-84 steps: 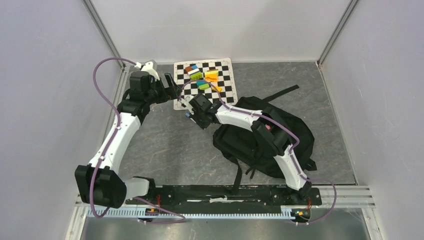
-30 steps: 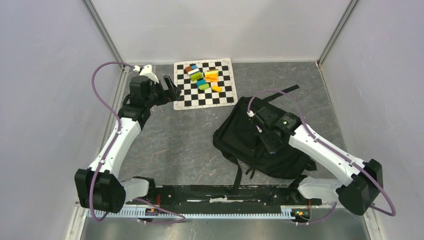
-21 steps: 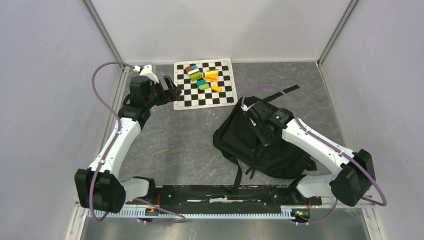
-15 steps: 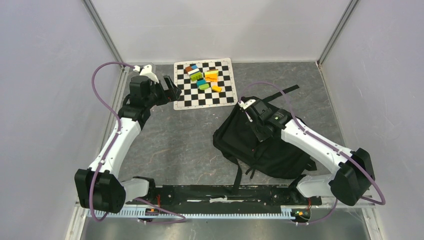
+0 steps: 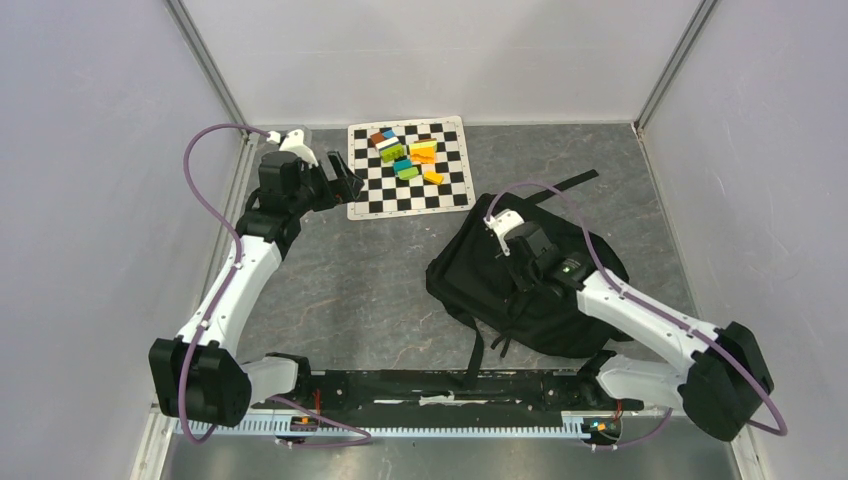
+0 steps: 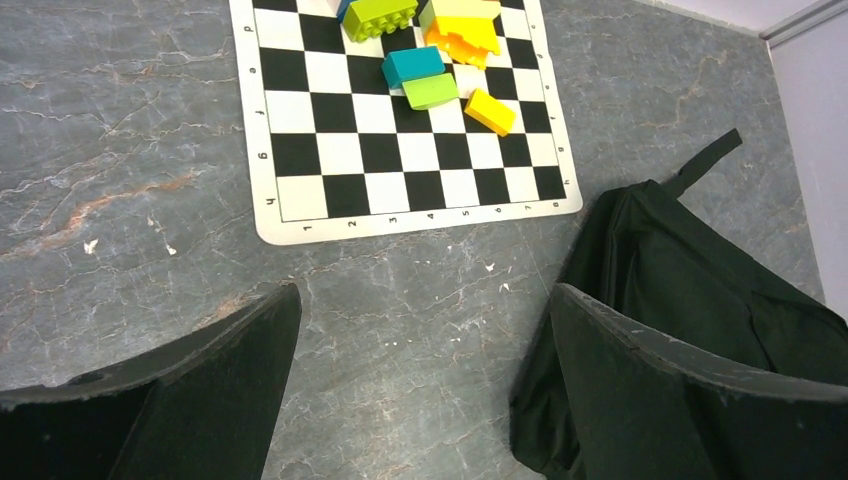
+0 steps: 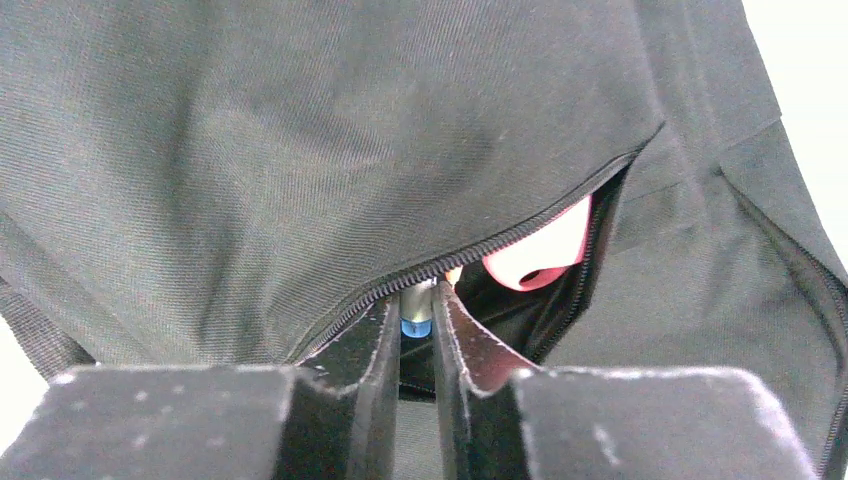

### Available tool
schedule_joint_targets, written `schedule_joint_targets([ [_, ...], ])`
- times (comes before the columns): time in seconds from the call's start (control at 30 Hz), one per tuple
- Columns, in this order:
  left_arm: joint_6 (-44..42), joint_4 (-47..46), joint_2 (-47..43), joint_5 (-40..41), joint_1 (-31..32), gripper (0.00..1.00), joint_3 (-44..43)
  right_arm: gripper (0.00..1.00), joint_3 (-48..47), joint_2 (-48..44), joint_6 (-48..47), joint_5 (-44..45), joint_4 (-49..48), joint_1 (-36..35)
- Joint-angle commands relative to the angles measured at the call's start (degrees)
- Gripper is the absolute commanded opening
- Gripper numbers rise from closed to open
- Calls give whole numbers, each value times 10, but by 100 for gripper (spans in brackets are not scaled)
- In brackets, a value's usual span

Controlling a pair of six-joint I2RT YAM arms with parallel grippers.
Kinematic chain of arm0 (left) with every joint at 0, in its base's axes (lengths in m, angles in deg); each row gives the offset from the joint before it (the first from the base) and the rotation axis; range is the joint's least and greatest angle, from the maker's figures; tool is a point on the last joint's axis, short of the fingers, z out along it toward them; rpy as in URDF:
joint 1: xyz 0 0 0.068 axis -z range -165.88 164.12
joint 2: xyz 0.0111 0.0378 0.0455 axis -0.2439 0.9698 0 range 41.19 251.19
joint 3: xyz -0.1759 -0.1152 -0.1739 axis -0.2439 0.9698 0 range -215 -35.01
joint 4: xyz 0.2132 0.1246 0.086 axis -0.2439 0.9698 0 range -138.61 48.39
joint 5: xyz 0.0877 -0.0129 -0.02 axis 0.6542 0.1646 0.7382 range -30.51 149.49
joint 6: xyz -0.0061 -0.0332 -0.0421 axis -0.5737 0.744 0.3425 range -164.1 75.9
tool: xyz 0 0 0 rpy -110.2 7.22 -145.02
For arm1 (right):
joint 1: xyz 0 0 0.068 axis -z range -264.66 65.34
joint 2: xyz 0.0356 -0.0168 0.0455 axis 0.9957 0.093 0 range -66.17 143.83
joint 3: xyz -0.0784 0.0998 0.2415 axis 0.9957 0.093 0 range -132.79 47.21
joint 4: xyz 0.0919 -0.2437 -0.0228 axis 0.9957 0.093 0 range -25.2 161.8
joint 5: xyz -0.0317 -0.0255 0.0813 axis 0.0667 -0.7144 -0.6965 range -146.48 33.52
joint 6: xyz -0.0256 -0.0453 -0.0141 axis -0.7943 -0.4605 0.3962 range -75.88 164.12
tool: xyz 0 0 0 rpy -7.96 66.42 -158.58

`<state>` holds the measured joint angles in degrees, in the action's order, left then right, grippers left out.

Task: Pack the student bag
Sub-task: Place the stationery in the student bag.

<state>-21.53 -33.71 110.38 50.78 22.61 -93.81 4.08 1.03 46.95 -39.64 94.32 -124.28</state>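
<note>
The student bag [image 5: 480, 285] is a black backpack lying right of centre, also seen at the right of the left wrist view [image 6: 700, 300]. Its zip gapes open in the right wrist view [image 7: 300, 150], with something pink [image 7: 540, 250] showing inside. My right gripper [image 5: 522, 260] hangs over the bag, its tips [image 7: 417, 300] at the zip's mouth. The jaws stand a narrow way apart, opening, with a small silver and blue cylinder [image 7: 416, 318] seen between them. My left gripper [image 5: 345, 182] hovers open and empty [image 6: 425, 295] above bare floor near the mat's front left corner.
A black-and-white checkered mat [image 5: 372, 200] lies at the back with several coloured blocks [image 5: 408, 155] on it, seen again as the mat [image 6: 330, 150] and the blocks [image 6: 440, 60]. Bag straps trail toward the near rail [image 5: 480, 345]. Walls close in on three sides.
The right arm swung from the mat's edge over to the bag, and its gripper has shifted about above the zip opening. The left arm has stayed put.
</note>
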Motion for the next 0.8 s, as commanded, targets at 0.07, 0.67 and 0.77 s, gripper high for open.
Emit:
schedule_joint_targets([
  [0.07, 31, -27, -25, -8, 4, 100, 3, 59, -14, -33, -14, -11, -42, 1],
  [0.67, 18, -23, -21, 60, 227, 100, 12, 70, -10, -76, 133, 11, 220, 1],
  [0.77, 23, -37, -25, 61, 272, 100, 29, 67, 22, -107, 160, 18, 208, 1],
])
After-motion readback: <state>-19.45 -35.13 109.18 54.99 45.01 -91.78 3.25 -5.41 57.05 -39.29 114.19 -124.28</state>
